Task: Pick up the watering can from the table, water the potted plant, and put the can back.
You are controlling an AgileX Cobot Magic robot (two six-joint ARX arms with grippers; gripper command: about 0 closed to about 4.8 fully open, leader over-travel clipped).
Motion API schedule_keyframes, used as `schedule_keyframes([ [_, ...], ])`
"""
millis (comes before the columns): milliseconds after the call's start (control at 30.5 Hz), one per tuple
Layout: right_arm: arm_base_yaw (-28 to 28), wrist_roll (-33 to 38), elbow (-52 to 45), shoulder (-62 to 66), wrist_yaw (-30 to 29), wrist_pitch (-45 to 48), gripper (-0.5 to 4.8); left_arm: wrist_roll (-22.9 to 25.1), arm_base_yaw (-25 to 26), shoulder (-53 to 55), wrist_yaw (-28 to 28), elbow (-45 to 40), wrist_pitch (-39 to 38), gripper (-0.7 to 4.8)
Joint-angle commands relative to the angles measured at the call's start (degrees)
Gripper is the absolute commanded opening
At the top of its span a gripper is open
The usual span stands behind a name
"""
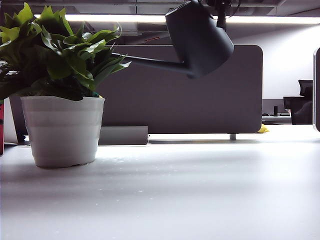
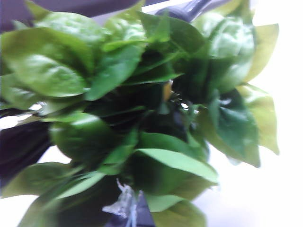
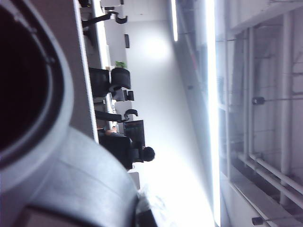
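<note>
Watering can (image 1: 200, 37) hangs tilted in the air, above and right of the potted plant (image 1: 60, 90), spout tip touching its leaves. Right gripper (image 1: 221, 11) shut on its top. Left gripper over the plant, unseen, grip unknown.

No text, label, brand or number readable anywhere from my cameras, can and pot included.

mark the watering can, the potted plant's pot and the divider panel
watering can (image 1: 200, 42): exterior view, on its tilted dark body.
pot (image 1: 62, 130): exterior view, on the white ribbed wall.
divider panel (image 1: 200, 105): exterior view, on its bare grey face.
</note>
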Motion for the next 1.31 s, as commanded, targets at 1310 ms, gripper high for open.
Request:
schedule_keyframes([
  [1310,2.45,-6.38,10.05,2.49,-3.04,3.67,-0.01,0.15,-2.05,1.60,0.09,0.26,-0.48,-0.06],
])
